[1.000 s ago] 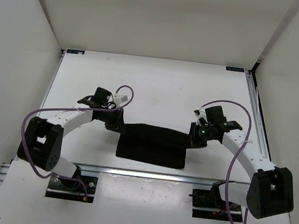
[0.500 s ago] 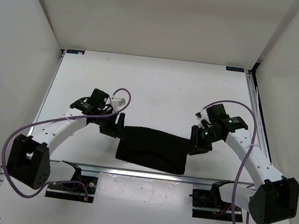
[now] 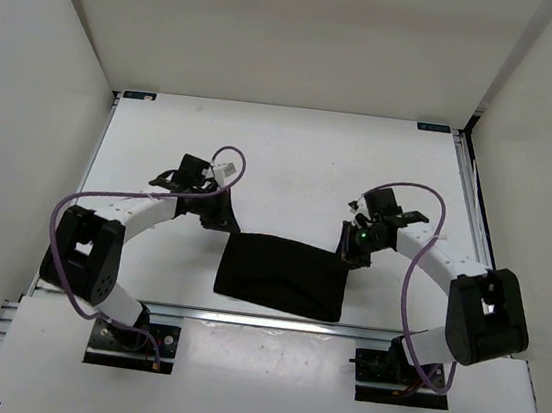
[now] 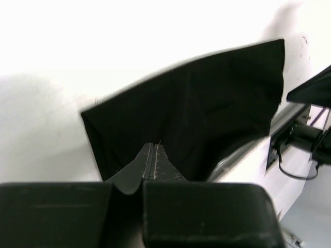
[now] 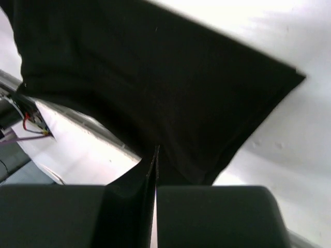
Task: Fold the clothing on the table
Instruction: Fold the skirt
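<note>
clothing [image 3: 283, 276]: lying flat, a compact rectangle | left gripper [image 3: 220, 222]: jaws parted, then shut again, beside clothing's far-left corner | right gripper [image 3: 351, 250]: likewise, nudged inward at clothing's far-right corner

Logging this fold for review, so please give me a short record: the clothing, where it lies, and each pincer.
clothing: black, lying flat, roughly rectangular
place: middle of the table, close to its near edge
left pincer: shut, at the clothing's far left corner
right pincer: shut, at the clothing's far right corner
grip on clothing: cannot tell from any view
</note>
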Motion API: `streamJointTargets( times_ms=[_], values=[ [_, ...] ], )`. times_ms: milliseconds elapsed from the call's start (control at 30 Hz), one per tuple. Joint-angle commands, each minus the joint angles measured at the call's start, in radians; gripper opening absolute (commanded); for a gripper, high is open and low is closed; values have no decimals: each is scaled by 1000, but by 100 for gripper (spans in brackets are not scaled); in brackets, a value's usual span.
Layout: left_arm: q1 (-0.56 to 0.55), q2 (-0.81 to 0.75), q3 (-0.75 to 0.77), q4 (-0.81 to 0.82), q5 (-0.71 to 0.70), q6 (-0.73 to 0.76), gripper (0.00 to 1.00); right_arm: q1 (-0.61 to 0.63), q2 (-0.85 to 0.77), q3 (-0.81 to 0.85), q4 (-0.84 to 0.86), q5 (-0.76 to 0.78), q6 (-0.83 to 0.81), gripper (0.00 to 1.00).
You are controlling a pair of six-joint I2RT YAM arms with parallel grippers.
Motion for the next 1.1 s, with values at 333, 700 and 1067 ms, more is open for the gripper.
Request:
streamJointTargets(
  times_ms=[333,700,1067],
  values=[
    [-113,174,33,46,-364,-52,0,7,202,-9,110,9,33,0],
    [-51,401,296,44,-407,-23,0,-94,520,280,38,115,-76,0],
    [-38,608,657,-51,-369,-37,0,-123,683,781,-71,112,-171,0]
  ],
)
